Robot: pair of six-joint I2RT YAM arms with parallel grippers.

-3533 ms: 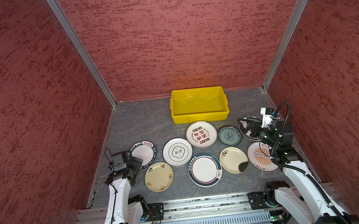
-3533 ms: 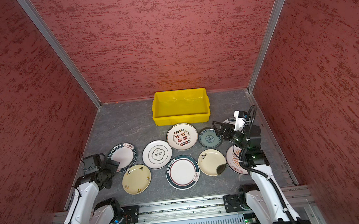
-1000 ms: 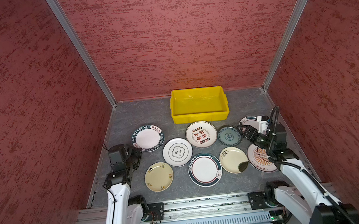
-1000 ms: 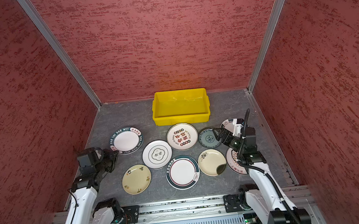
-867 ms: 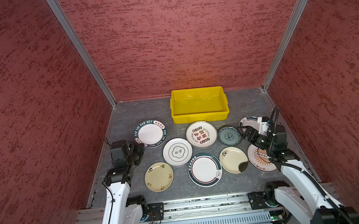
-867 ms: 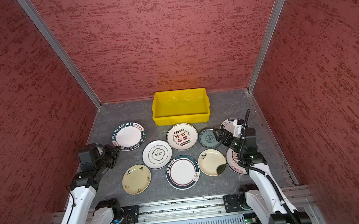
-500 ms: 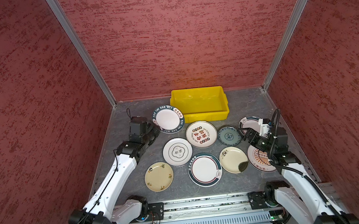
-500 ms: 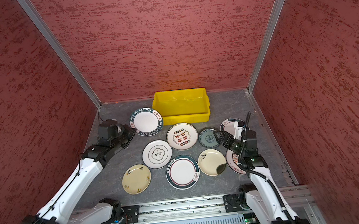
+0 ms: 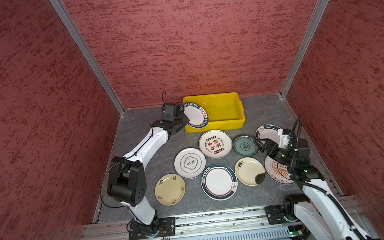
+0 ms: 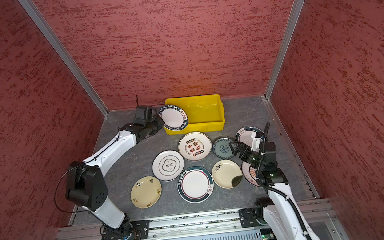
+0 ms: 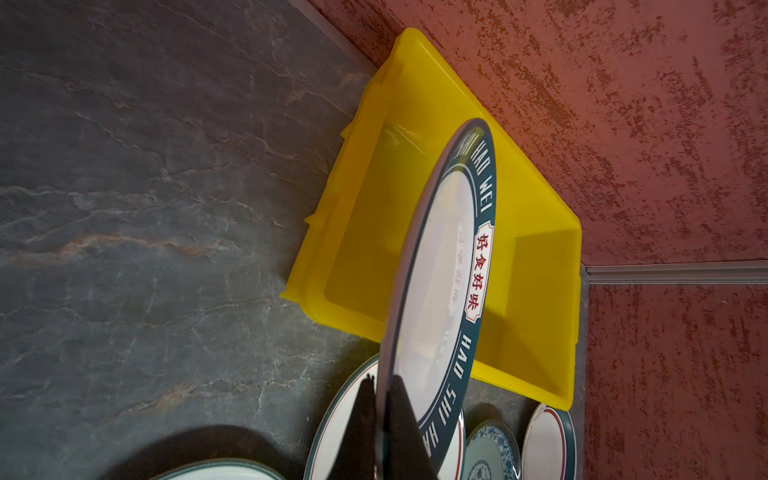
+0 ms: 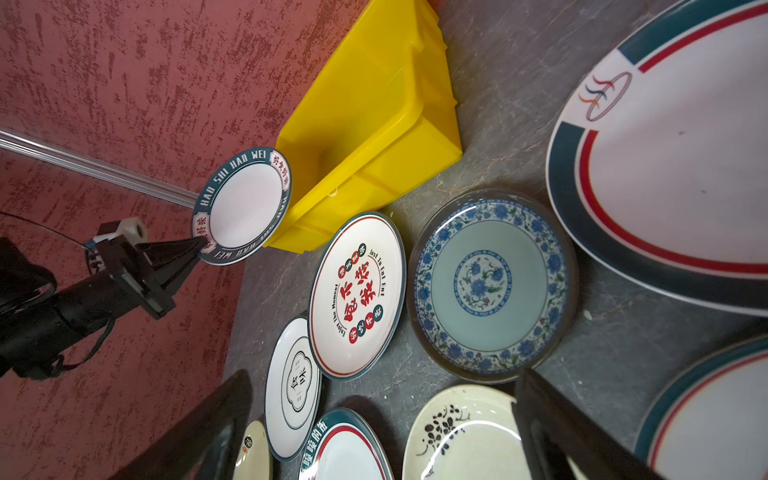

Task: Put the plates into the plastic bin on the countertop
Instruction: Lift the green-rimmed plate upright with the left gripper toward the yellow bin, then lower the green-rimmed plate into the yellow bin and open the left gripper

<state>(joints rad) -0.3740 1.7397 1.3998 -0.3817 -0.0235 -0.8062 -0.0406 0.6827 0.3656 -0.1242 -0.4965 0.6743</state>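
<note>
One teal-rimmed white round plate (image 9: 195, 114) sits clamped in my left gripper (image 9: 186, 119); the yellow plastic bin (image 9: 226, 123) floor lies at three o'clock. My right gripper (image 9: 264, 146) stands apart.

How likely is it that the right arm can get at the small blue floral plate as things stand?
Probably yes. The right gripper hangs open beside the blue floral plate, with nothing on the plate or between them. It lies flat on the countertop, though, so catching its rim may be fiddly.
</note>
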